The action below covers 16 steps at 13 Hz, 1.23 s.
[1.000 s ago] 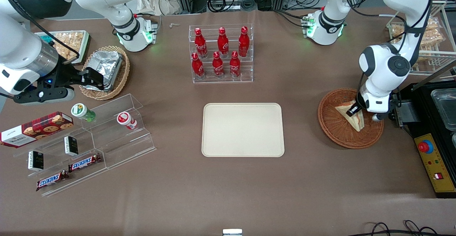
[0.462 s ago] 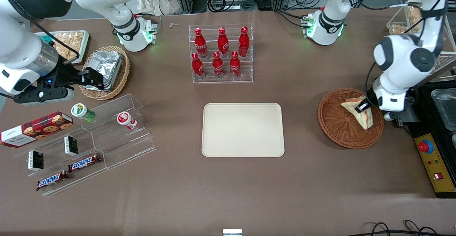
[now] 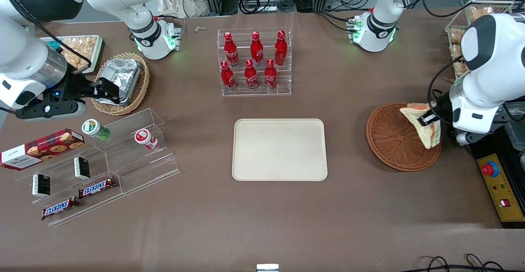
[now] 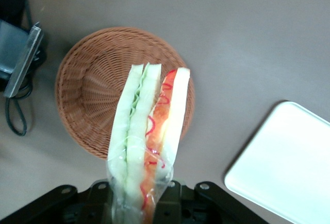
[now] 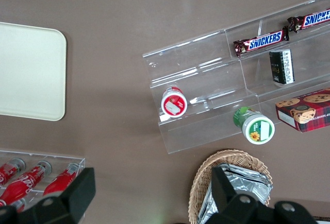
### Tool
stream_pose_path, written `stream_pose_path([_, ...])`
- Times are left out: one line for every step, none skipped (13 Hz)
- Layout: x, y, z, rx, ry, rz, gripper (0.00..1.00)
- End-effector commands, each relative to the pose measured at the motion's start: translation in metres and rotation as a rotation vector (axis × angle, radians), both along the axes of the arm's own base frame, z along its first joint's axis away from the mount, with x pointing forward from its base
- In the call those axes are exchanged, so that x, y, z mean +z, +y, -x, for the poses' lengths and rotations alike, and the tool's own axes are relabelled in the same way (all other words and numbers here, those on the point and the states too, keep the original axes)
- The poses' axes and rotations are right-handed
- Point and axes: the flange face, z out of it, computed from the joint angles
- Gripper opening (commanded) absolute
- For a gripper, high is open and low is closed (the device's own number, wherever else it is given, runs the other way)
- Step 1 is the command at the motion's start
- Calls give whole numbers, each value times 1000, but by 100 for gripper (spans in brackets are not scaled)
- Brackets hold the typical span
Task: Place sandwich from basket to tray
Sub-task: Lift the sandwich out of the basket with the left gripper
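Woven wicker basket (image 3: 393, 140) beneath the plastic-wrapped triangular sandwich (image 3: 424, 126), pinched in the gripper (image 3: 427, 119), well apart from the smooth tray (image 3: 280, 149).

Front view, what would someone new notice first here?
Probably the sandwich, gripped in the left arm's hand above the reddish-brown basket at the working arm's end of the table; the wrist view shows it clear of the weave. Next, the plain cream tray mid-table, nearer the front camera than the rack of red bottles.
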Motion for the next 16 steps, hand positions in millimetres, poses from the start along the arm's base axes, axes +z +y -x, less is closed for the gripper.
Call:
stream_pose_path([8,-30,-9,-52,5,8,0])
stream_pose_path([14,-41,-9,-70,-6,15,0])
stream_pose_path([15,-59,-7,-100,-9,20,0])
stream_pose_path([16,-78,-5,-125,-11,25,0])
stream_pose_path([16,-98,-2,-148,-13,30,0])
stream_pose_path([16,-115,-2,-148,-13,40,0])
stream_pose_path([13,-125,-4,-147,-11,43,0])
stream_pose_path([11,-135,-3,-166,-7,48,0])
stream_pose_path([10,-147,0,-186,-7,52,0])
stream_pose_path([8,-159,3,-207,-5,56,0])
stream_pose_path([-4,-173,5,-232,16,60,0])
stream_pose_path([-10,-184,8,-249,25,63,0])
stream_pose_path([-18,-194,10,-259,38,67,0])
stream_pose_path([-26,-211,14,-262,37,68,0])
stream_pose_path([-39,-230,18,-261,32,62,0])
stream_pose_path([-54,-240,20,-273,37,62,0])
